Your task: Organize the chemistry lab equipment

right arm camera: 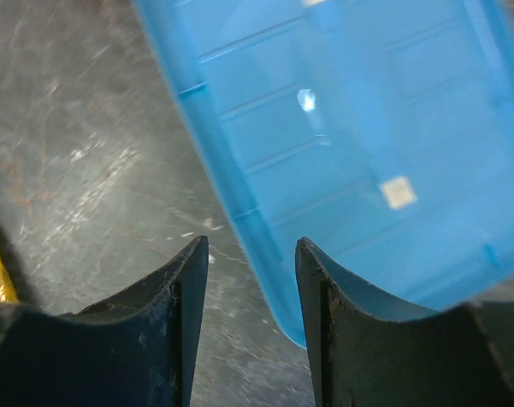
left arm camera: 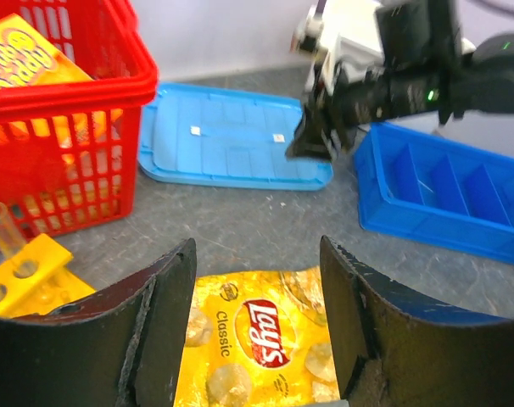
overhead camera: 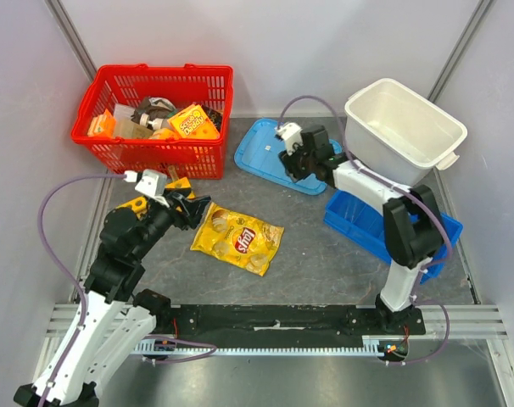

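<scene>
A yellow test-tube rack (overhead camera: 181,183) lies by the red basket, partly under my left arm. In the left wrist view the rack (left arm camera: 28,271) holds a clear tube (left arm camera: 1,229). My left gripper (overhead camera: 199,212) is open and empty, its jaws (left arm camera: 257,246) framing a yellow Lay's chip bag (left arm camera: 257,339) on the table below. My right gripper (overhead camera: 289,165) is open and empty, its jaws (right arm camera: 250,246) straddling the near edge of the flat blue lid (right arm camera: 367,127), low over it. A blue divided tray (overhead camera: 359,225) sits at the right.
The red basket (overhead camera: 155,157) at the back left holds snack boxes and other items. A white tub (overhead camera: 401,127) stands at the back right. The chip bag (overhead camera: 237,238) lies mid-table. The blue lid (overhead camera: 261,148) lies between basket and tub.
</scene>
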